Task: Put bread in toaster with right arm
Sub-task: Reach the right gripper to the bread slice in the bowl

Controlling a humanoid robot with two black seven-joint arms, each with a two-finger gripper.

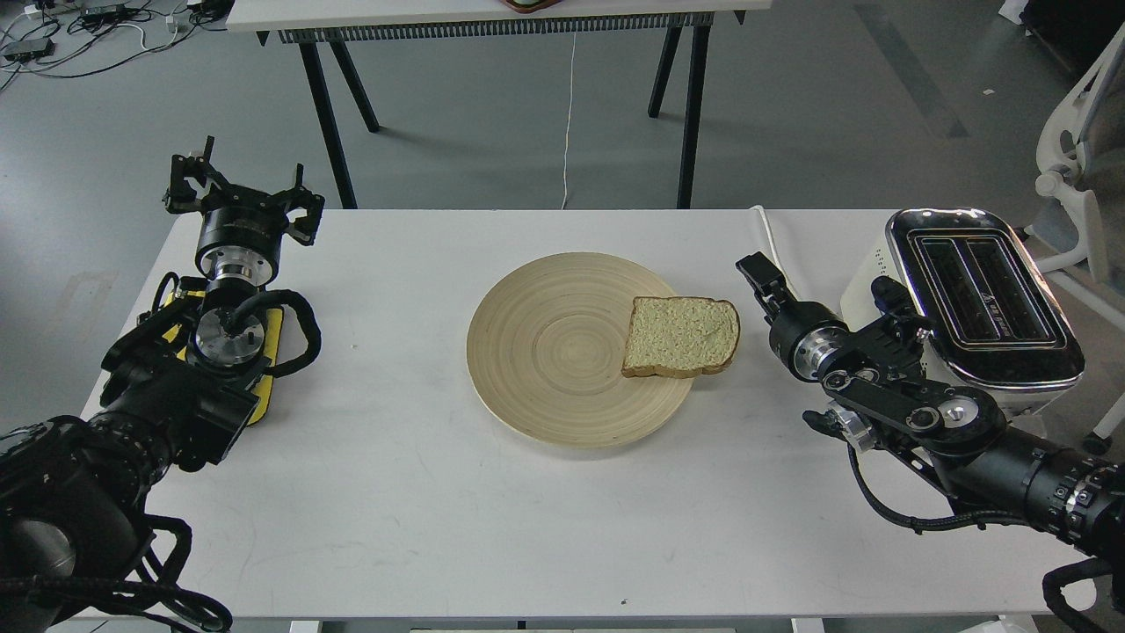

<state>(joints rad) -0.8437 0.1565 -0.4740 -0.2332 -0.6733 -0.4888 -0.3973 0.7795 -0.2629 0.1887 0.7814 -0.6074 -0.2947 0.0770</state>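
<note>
The bread [681, 337] lies flat on the right rim of a round wooden plate [554, 352] at the middle of the white table. The cream-white toaster [976, 299] stands at the table's right edge, its two chrome-top slots empty. My right gripper [758, 272] is low over the table, just right of the bread and apart from it. It is seen edge-on, so its fingers cannot be told apart, and it holds nothing. My left gripper [242, 189] is at the far left corner, open and empty.
A yellow part [268, 352] lies under my left arm. A white cable [772, 237] runs from the toaster toward the table's far edge. A second table [475, 13] stands behind, and a white chair [1068, 167] stands at the right.
</note>
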